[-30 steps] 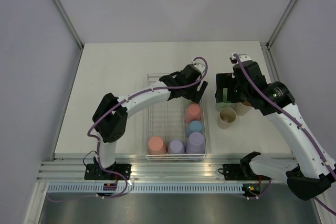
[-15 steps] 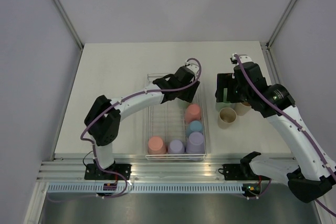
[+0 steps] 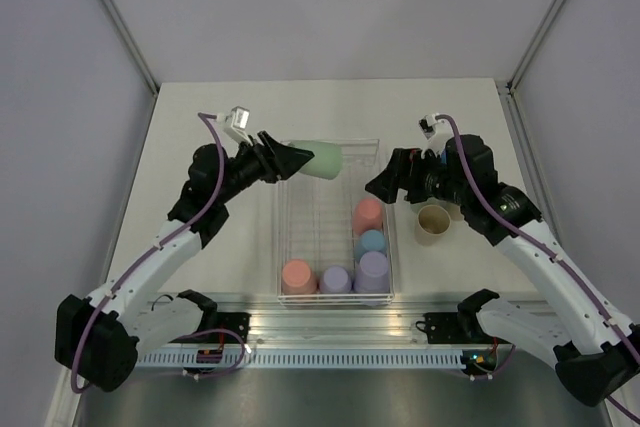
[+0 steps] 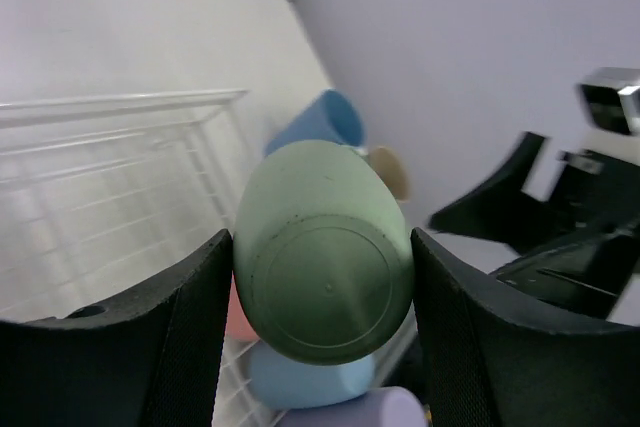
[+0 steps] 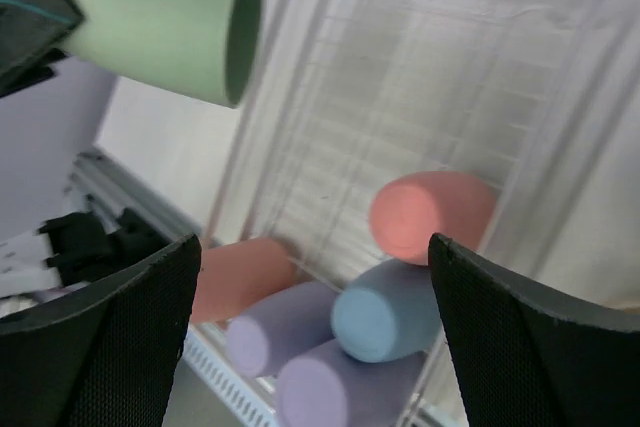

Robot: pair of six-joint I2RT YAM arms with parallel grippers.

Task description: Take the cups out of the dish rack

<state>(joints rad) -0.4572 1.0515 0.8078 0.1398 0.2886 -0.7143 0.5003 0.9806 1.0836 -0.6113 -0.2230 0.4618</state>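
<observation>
My left gripper (image 3: 290,159) is shut on a green cup (image 3: 325,159), held on its side in the air over the far left end of the dish rack (image 3: 283,237). In the left wrist view the green cup's base (image 4: 325,287) sits between both black fingers (image 4: 150,347). Inside the rack stand a salmon cup (image 3: 367,215), a blue cup (image 3: 371,242), two lavender cups (image 3: 372,269) and a pink cup (image 3: 297,275). My right gripper (image 3: 383,187) hangs open and empty above the rack's right side, over the salmon cup (image 5: 430,212) and blue cup (image 5: 385,312).
A beige cup (image 3: 432,224) stands upright on the table right of the rack, with a second one (image 3: 462,209) partly hidden behind the right arm. A metal rail (image 3: 330,327) runs along the table's near edge. Walls close in the left and right sides.
The left gripper closed on the green cup, lifted it out of the rack and swung back to the left. The right gripper moved left from the table cups to the rack.
</observation>
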